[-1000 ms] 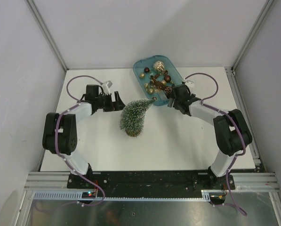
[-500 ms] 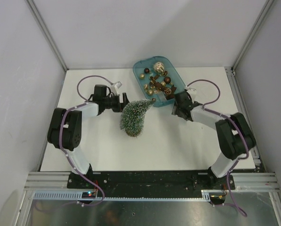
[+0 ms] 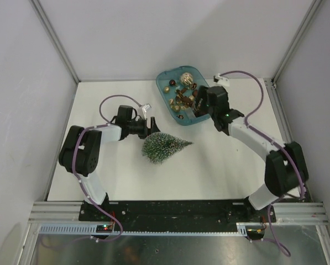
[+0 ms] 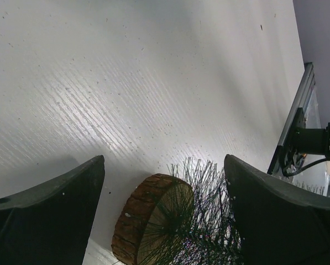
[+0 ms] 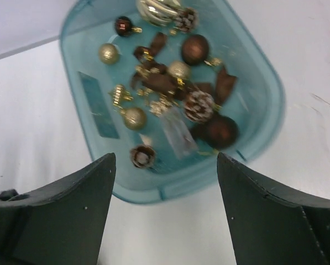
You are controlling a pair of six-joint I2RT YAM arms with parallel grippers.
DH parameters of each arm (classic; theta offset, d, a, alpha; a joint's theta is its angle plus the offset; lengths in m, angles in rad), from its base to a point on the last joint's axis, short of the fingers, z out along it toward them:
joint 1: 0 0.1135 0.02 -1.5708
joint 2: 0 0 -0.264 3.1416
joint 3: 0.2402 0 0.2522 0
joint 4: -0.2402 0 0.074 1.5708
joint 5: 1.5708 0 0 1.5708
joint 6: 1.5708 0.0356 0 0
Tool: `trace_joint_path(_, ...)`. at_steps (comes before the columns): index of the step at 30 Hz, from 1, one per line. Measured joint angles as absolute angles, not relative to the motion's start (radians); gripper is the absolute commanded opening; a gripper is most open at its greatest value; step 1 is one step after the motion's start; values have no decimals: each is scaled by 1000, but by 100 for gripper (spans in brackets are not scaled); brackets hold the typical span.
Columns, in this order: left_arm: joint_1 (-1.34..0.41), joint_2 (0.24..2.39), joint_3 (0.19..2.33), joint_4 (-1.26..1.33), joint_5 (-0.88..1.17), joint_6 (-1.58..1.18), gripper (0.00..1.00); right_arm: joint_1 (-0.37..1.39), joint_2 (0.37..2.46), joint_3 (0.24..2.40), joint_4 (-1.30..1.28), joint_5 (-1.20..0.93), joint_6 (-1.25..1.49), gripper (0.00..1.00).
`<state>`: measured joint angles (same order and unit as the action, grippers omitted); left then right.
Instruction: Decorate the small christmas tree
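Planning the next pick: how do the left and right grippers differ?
Left gripper frames the wooden base of the tilted frosted green bottle-brush tree; right gripper frames the teal oval plastic tray of ornaments. Left sits mid-table; right reaches the far edge. Both jaws open, empty.

small christmas tree (image 4: 173,221) cut off at bottom edge, ornaments (image 5: 173,91) in tray (image 5: 262,118) blurred, perhaps some pinecones

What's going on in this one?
Two arms are decorating a small christmas tree, with no ornament on it yet. The tree appears to lie tipped on the white table, tip pointing right; the left wrist view shows the upper face of its wooden base. The left gripper is open right beside the tree. The right gripper hovers open and empty over the teal tray of ornaments.
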<state>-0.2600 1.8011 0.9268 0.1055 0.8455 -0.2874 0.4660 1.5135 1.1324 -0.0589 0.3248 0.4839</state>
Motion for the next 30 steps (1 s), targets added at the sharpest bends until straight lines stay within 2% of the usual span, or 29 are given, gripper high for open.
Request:
trace_joint_path(8, -260, 1823, 899, 115, 872, -282, 91, 495, 1805, 1314, 19, 222, 451, 77)
trace_joint_path(13, -260, 1831, 879, 118, 889, -275, 91, 504, 1890, 1347, -17, 201, 450, 75)
trace_joint_path(21, -260, 1831, 843, 150, 941, -252, 91, 552, 1890, 1328, -104, 248, 455, 75)
trace_joint_path(30, -260, 1831, 801, 189, 1004, -226, 91, 574, 1730, 1140, -122, 282, 487, 75)
